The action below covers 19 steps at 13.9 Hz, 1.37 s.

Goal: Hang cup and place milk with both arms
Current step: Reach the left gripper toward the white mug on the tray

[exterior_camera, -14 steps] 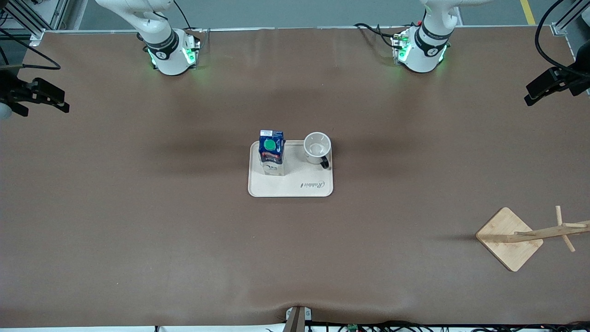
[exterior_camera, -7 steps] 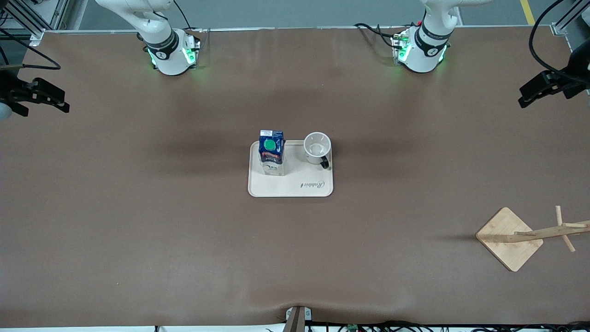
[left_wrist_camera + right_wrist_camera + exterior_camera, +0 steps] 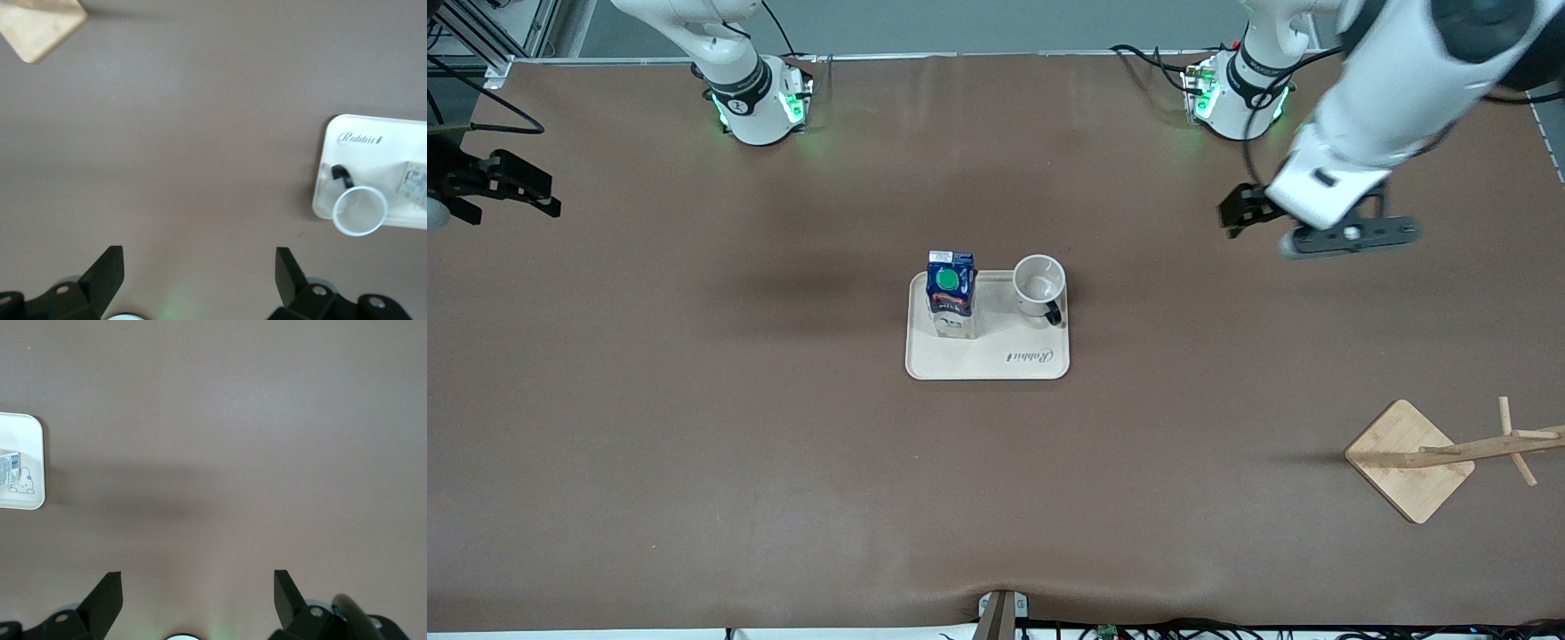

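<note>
The cup (image 3: 1039,284), a small white mug with a black loop handle, stands upright on a cream tray (image 3: 996,360) at the table's middle. The milk (image 3: 951,298) stands upright beside it on the same tray. The left wrist view shows the cup (image 3: 360,211), a corner of the milk (image 3: 417,183) and the tray (image 3: 373,133). My left gripper (image 3: 1234,213) is open and empty, up over bare table between the tray and the left arm's base; it also shows in the left wrist view (image 3: 199,267). My right gripper (image 3: 503,185) is open and empty, waiting at the right arm's end, and also shows in the right wrist view (image 3: 199,587).
A wooden cup rack (image 3: 1409,460) with a square base and pegs stands toward the left arm's end, nearer to the front camera than the tray; its base corner shows in the left wrist view (image 3: 40,27). The tray's edge (image 3: 27,433) shows in the right wrist view.
The left arm has swung in from the table's edge toward the tray, so its gripper now hangs over the table. The right arm, cup and milk have not moved.
</note>
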Available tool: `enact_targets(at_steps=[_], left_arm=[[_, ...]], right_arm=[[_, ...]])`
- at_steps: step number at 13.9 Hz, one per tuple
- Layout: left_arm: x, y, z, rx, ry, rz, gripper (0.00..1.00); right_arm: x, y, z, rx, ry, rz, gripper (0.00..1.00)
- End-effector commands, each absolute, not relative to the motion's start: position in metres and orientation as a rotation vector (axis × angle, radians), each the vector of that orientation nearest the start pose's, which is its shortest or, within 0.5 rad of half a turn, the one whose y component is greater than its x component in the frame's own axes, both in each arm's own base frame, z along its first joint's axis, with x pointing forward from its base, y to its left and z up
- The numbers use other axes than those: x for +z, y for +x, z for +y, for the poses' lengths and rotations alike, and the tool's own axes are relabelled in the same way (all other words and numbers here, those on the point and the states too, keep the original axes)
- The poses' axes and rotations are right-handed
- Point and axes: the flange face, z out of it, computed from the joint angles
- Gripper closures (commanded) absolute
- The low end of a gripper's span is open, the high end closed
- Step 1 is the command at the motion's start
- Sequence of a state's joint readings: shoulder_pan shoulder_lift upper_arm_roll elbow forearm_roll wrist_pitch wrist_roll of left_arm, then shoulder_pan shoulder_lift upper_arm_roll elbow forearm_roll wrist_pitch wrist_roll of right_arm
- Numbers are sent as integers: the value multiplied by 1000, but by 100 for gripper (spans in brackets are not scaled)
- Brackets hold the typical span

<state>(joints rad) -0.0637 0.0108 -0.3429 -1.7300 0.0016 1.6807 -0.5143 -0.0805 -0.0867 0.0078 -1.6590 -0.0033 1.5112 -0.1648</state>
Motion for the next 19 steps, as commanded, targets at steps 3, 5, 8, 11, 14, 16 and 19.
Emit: enact_targets(at_steps=[3, 5, 8, 11, 14, 16, 19], left_arm=[[473, 489, -286, 19, -3158, -270, 0], [437, 484, -322, 61, -3169, -370, 0], [386, 467, -367, 108, -3148, -425, 0], [343, 461, -381, 86, -3155, -497, 0], [304, 450, -398, 166, -3144, -496, 4], [282, 447, -403, 214, -3138, -502, 11], [262, 440, -408, 263, -3125, -485, 20]], right_arm=[[633, 514, -36, 75, -3136, -147, 0], [633, 513, -37, 75, -3136, -144, 0], [633, 514, -36, 75, -3136, -146, 0], [633, 514, -35, 73, -3135, -156, 0], [636, 516, -33, 48, -3136, -166, 0], [635, 518, -32, 48, -3135, -173, 0], [640, 526, -23, 44, -3139, -202, 0]])
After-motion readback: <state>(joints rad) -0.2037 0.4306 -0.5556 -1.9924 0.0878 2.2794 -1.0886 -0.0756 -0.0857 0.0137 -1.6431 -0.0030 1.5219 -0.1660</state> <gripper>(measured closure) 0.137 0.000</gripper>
